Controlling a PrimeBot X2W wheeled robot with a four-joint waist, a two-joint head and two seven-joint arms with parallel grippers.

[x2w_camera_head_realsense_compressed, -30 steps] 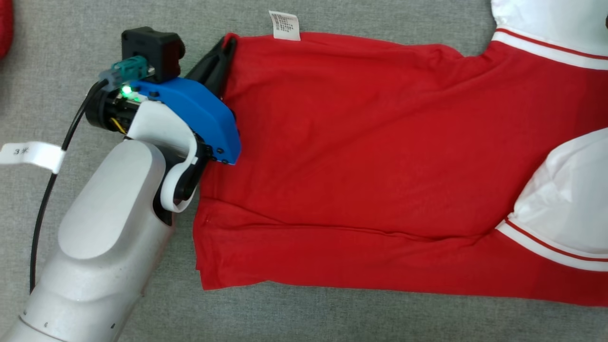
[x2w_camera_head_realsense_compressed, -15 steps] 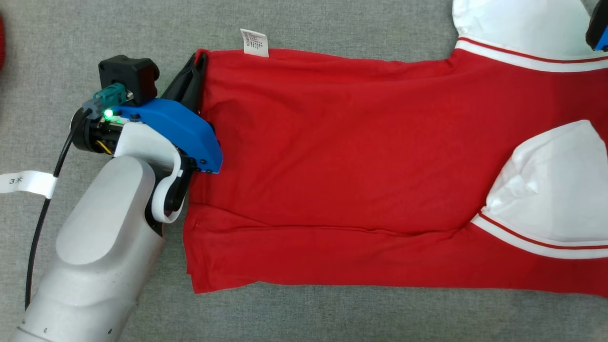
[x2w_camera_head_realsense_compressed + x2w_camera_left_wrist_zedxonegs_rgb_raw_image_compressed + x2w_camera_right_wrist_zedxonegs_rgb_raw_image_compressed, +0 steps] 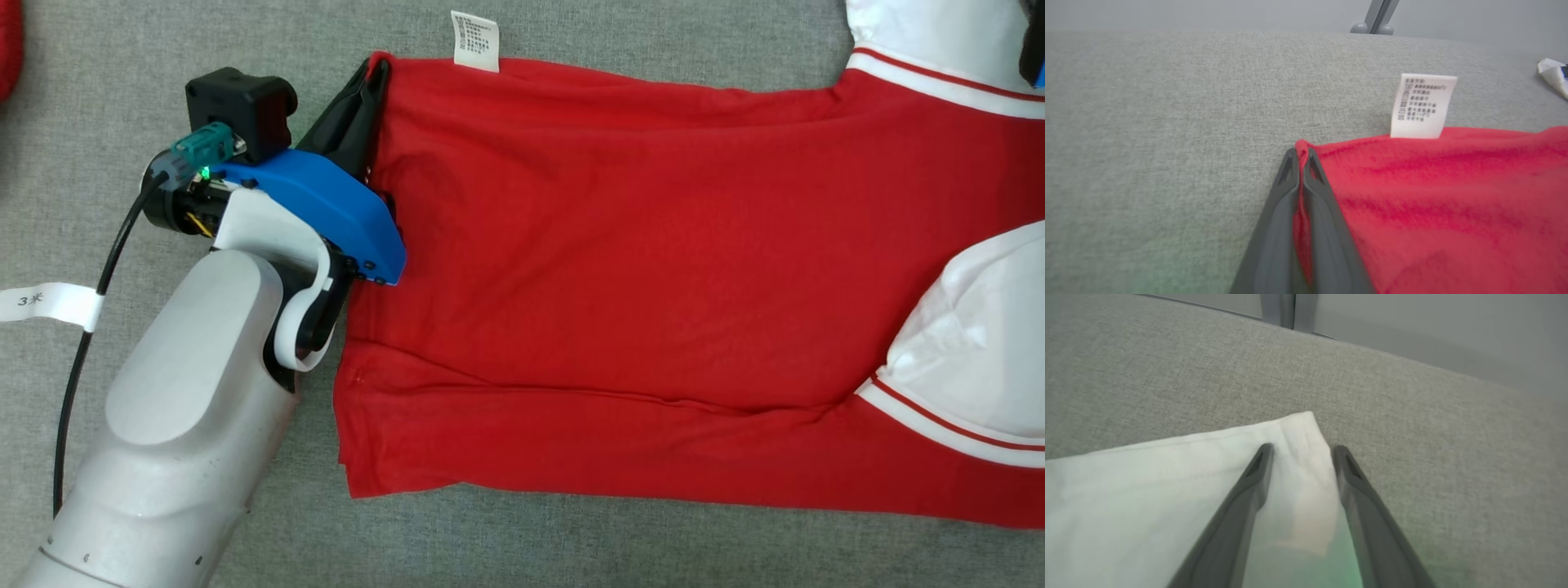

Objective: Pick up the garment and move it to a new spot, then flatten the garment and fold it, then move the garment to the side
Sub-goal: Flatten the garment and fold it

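Garment (image 3: 653, 269) flat, left hand (image 3: 1301, 152) clamped on its red corner (image 3: 1304, 143), right hand (image 3: 1303, 449) apart over white sleeve (image 3: 1167, 477)

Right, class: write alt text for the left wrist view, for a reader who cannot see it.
The left jaws, shut, pinch the corner of a red garment lying on a grey cloth surface. A white label sticks out from the garment's far edge, to the right of the jaw tips.
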